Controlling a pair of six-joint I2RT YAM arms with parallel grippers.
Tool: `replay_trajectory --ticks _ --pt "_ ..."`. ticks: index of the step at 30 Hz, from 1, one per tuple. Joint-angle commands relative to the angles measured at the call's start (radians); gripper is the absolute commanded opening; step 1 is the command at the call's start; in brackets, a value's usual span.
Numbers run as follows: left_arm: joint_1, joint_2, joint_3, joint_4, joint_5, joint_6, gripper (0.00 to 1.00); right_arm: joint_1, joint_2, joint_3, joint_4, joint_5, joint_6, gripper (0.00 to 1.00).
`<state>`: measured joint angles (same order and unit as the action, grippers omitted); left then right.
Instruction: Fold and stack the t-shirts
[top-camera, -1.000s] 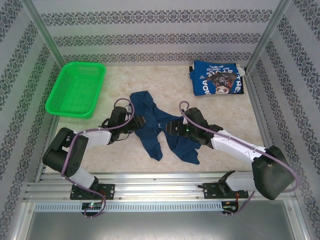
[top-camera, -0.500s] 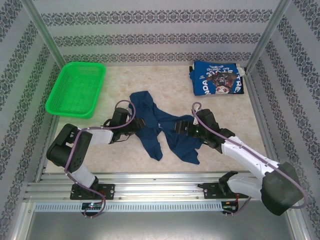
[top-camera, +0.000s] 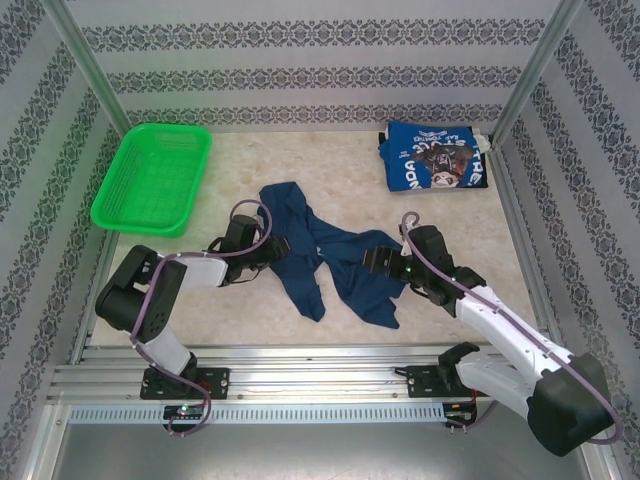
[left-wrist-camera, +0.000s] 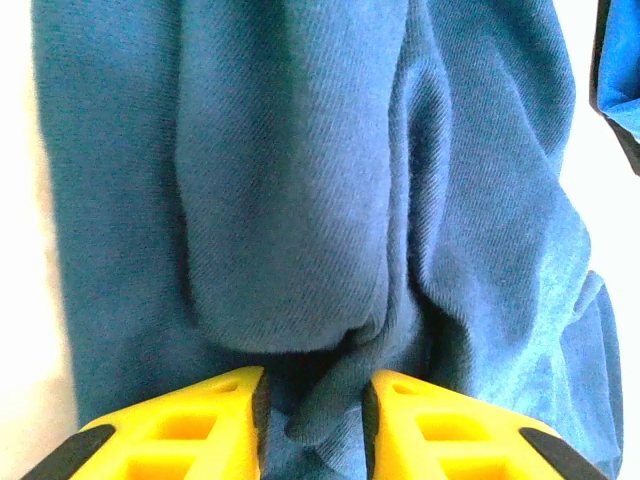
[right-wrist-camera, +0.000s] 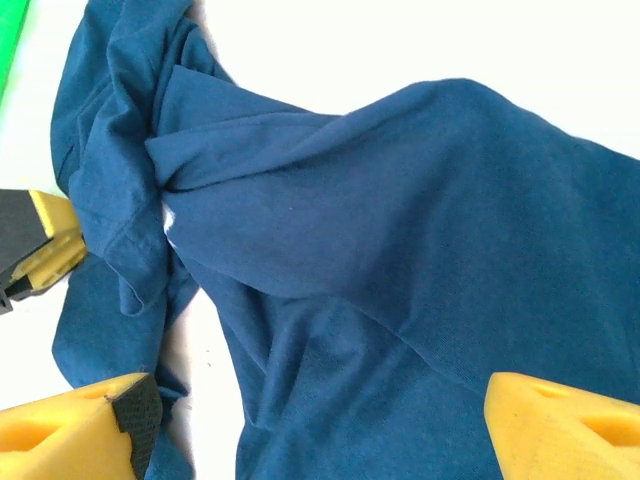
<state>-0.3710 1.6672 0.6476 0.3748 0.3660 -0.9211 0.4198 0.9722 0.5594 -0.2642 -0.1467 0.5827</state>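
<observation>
**Tabletop seen from above and from both wrists.** The navy shirt (top-camera: 322, 258) lies crumpled at the middle of the pale, marbled table (top-camera: 330, 160). It is soft, finely woven cloth gathered into long ridges and twisted folds, and much of its surface is tucked under itself. The left gripper (left-wrist-camera: 312, 400) has yellow moulded-plastic fingers (left-wrist-camera: 215, 425). Its jaws stand partly open around a thin fold of this cloth at the shirt's left part, with a gap between them. The right gripper (right-wrist-camera: 315, 405) hangs over the shirt's right half with its jaws spread wide and nothing clamped; whether the tips touch the cloth cannot be told. The brighter blue shirt (top-camera: 437, 157) lies folded into a rough rectangle at the back right corner, well apart. White lettering and a dark picture face up, the words too small to read. A green mesh basket (top-camera: 152, 180), rectangular with sloping walls, stands at the back left.
</observation>
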Motion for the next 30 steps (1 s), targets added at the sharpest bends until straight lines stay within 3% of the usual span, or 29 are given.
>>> replay_trajectory --ticks 1,4,7,9,16,20,26,30 --pt "0.0 0.017 0.033 0.11 0.034 -0.013 0.3 -0.015 -0.055 -0.032 -0.077 -0.002 -0.017 0.85" --pt "-0.007 0.014 0.06 0.119 0.062 -0.015 0.26 -0.019 -0.095 -0.055 -0.181 0.01 0.0 0.85" --pt "-0.008 0.002 0.075 0.129 0.093 -0.022 0.13 -0.037 -0.128 -0.076 -0.314 0.102 0.031 0.85" --pt "-0.008 -0.025 0.073 0.127 0.099 -0.022 0.06 -0.088 -0.141 -0.091 -0.322 0.097 0.038 0.86" --pt "0.0 -0.165 0.082 0.021 0.111 0.019 0.02 -0.252 -0.016 -0.077 -0.165 -0.037 0.02 0.82" --pt "0.015 -0.244 0.077 -0.048 0.108 0.05 0.02 -0.262 0.061 -0.065 -0.078 -0.114 0.016 0.76" --pt "0.042 -0.315 0.071 -0.106 0.104 0.073 0.01 -0.263 0.114 -0.083 0.005 -0.118 0.029 0.71" --pt "0.058 -0.335 0.073 -0.124 0.109 0.084 0.0 -0.267 0.171 -0.078 0.051 -0.113 0.021 0.59"
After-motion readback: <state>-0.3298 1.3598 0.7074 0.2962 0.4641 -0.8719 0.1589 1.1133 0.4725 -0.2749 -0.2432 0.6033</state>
